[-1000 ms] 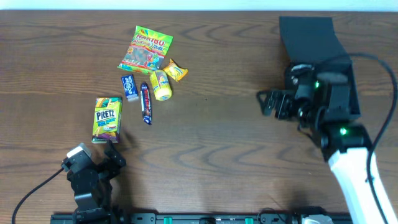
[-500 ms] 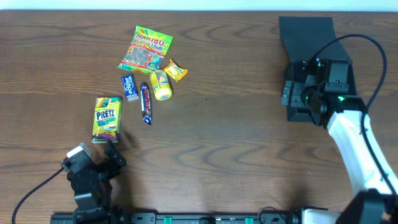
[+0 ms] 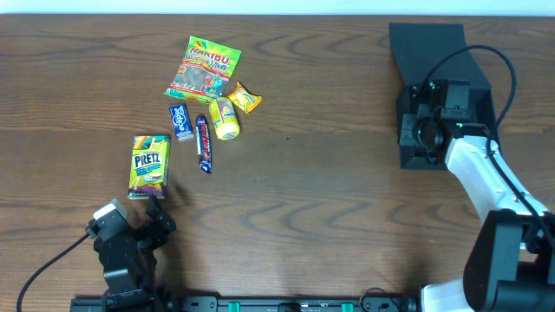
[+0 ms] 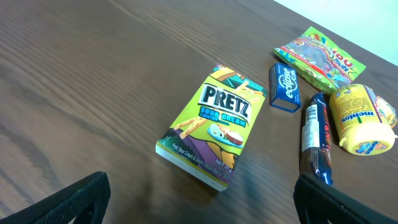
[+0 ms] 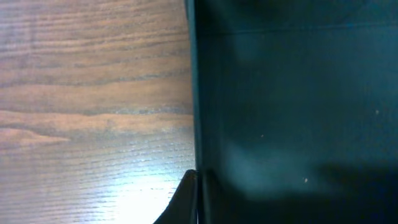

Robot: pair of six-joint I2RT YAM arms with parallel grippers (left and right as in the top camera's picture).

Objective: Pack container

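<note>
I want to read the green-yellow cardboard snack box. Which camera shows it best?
The left wrist camera: the green-yellow cardboard Pretz box lies close and large, its lettering readable. Overhead shows it whole but small. The right wrist camera does not show it.

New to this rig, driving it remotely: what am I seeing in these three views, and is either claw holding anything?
Two robot arms work at a wooden table. The top view looks straight down; the other two come from cameras on each wrist. The left gripper hangs open, empty, near the Pretz box. Beyond it lie a Haribo bag, a blue packet, a dark bar, a yellow tube and a wrapped candy. The right gripper is shut on the side wall of the container, the dark open box; its wrist view shows one finger against that wall.
</note>
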